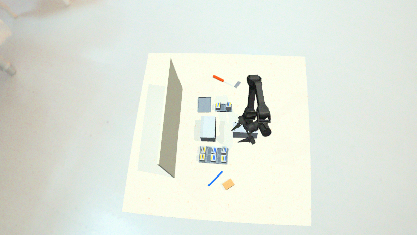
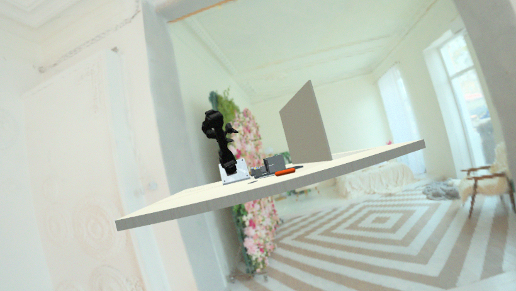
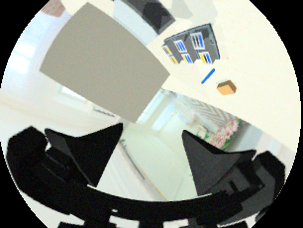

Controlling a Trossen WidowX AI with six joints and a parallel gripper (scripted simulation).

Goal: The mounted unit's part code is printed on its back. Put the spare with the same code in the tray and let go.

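Jaws (image 1: 243,133) wide apart, nothing between, raised off the bench (image 1: 274,186) above the arm's grey base plate (image 1: 239,135). In the wrist view, both dark fingers spread, bench and room showing through the gap. Arm (image 1: 256,101) folded back on itself, elbow high in the exterior view.

Left of jaws, mid-bench: pale box-like unit (image 1: 207,128), standing apart from everything. Printed code not readable in any view.

Near side of unit: rack of spares (image 1: 213,154), six in two rows of three, tops marked blue or yellow. Marks too small to read. All six seated, none lifted.

Far side of unit: grey tray (image 1: 204,104), flat, nothing visible inside. Just right of tray, small holder (image 1: 224,107) with two more marked pieces, one blue-yellow, one yellow-blue.

Further left: tall tan panel (image 1: 170,119) upright on edge, running near to far, between the unit and the left bench edge.

Far end: orange-handled screwdriver (image 1: 220,79), small grey tab (image 1: 237,84) just beside its tip.

Near end: blue rod (image 1: 215,178) lying at a slant, tan block (image 1: 228,184) just right of it, apart.

Wrist view takes in panel, rack, rod and block beyond the fingertips.
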